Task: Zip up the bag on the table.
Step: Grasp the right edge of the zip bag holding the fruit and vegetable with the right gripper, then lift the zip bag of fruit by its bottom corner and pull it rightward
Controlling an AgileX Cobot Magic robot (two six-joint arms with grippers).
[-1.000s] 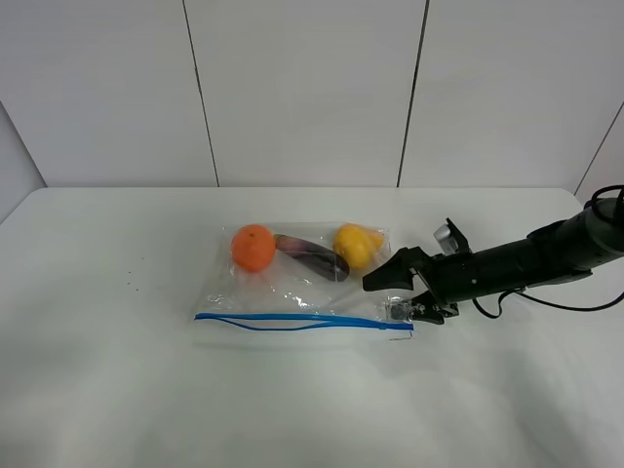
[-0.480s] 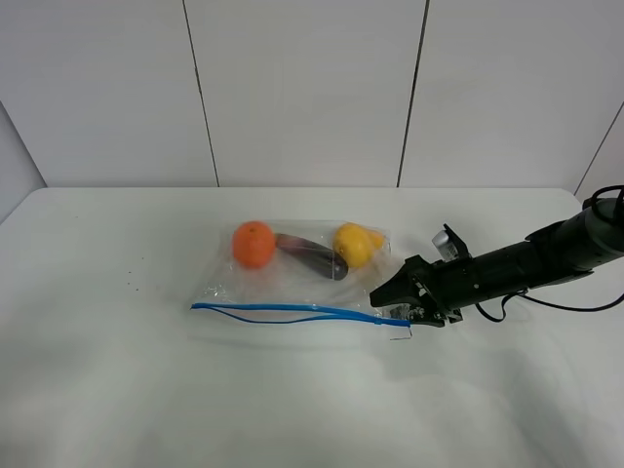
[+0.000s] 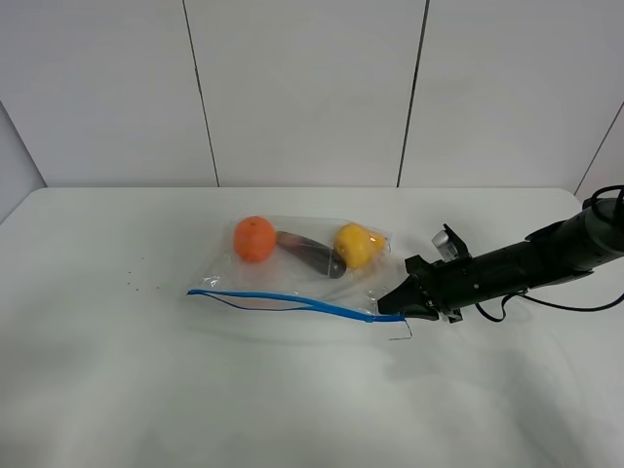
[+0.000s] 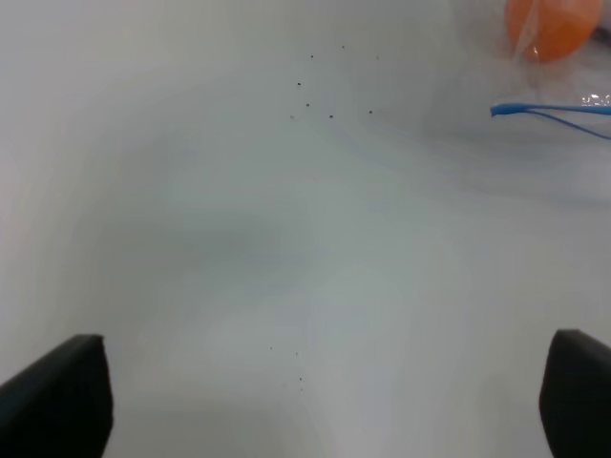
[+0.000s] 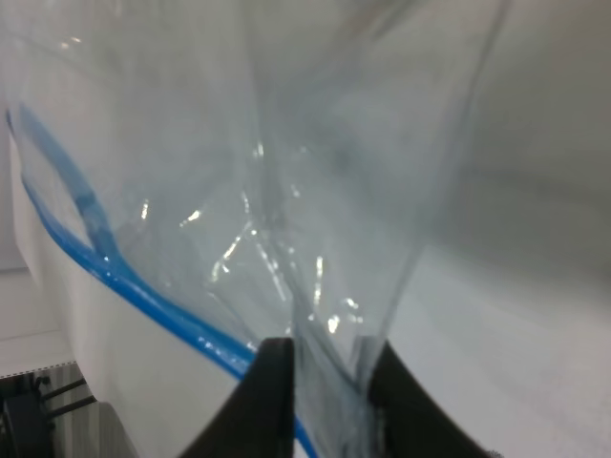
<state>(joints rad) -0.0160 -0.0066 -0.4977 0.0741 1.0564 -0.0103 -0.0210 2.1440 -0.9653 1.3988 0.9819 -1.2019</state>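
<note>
The clear bag (image 3: 292,275) lies mid-table on the white table (image 3: 117,370), with an orange (image 3: 253,238), a dark eggplant (image 3: 310,255) and a yellow pear (image 3: 357,244) inside. Its blue zipper strip (image 3: 283,298) runs along the near edge and gapes at the left. My right gripper (image 3: 398,304) is shut on the bag's right corner by the zipper end, which is close to the table. The right wrist view shows the plastic (image 5: 286,143) pinched between the fingers (image 5: 267,396). My left gripper (image 4: 325,401) is open over bare table, left of the orange (image 4: 549,29).
The right arm (image 3: 526,258) reaches in from the right edge, with a black cable (image 3: 575,306) trailing on the table. Small dark specks (image 3: 132,283) mark the table left of the bag. A panelled wall (image 3: 292,88) stands behind.
The right gripper's fingers have closed on the bag's right corner. The zipper strip now slants up from that end, and the bag shifted slightly left.
</note>
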